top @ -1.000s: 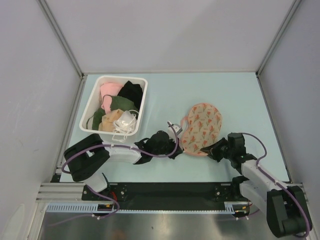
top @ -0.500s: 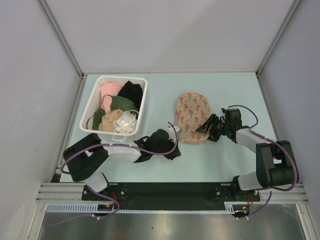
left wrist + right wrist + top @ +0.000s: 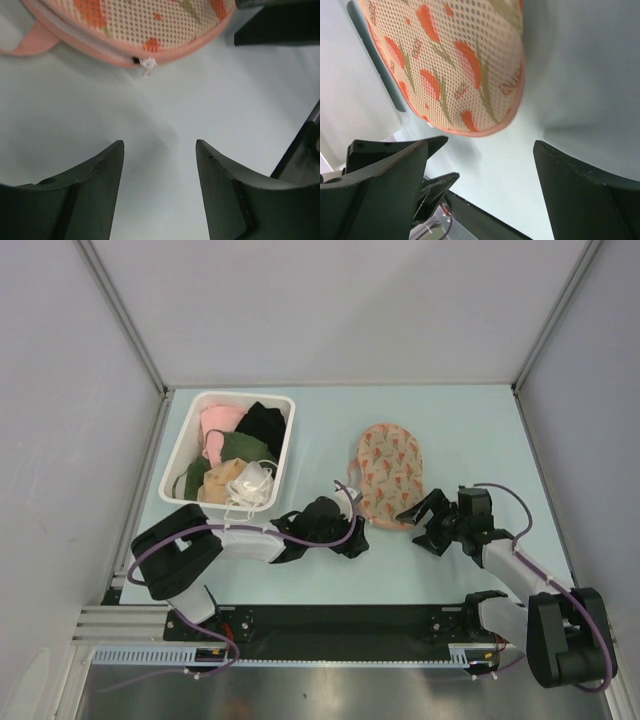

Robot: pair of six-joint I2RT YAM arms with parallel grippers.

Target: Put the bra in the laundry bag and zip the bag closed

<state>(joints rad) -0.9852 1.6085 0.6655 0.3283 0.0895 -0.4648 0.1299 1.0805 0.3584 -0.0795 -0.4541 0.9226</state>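
**Both pincers released beside the pouch, zipper pull waiting**

My left pincer (image 3: 159,150) hangs low over the pale table (image 3: 470,430) with its fingers spread and nothing between them. It points at the small white zipper pull (image 3: 148,64) on the near rim of the laundry bag (image 3: 390,472). My right pincer (image 3: 415,525) is also released and empty, just off the bag's near right edge and not touching it.

The bag lies flat with its printed mesh side up and the two halves folded together. The bra is not on the open table in any view. I cannot tell whether it is tucked inside the folded pouch. A black garment (image 3: 262,425) lies with other clothes in the white bin (image 3: 180,447), well away from both pincers.

I judge the zip to be the step in hand, though the rim is too partly seen to say how far it already runs.

To do it well:
- I settle the right pincer on the bag's edge opposite the pull so the light pouch cannot slide.
- I bring the left pincer forward and low and clench squarely on the tiny tab, not on the mesh.
- I draw the pull along the curve of the pink seam, keeping it flat to the table and not lifting.
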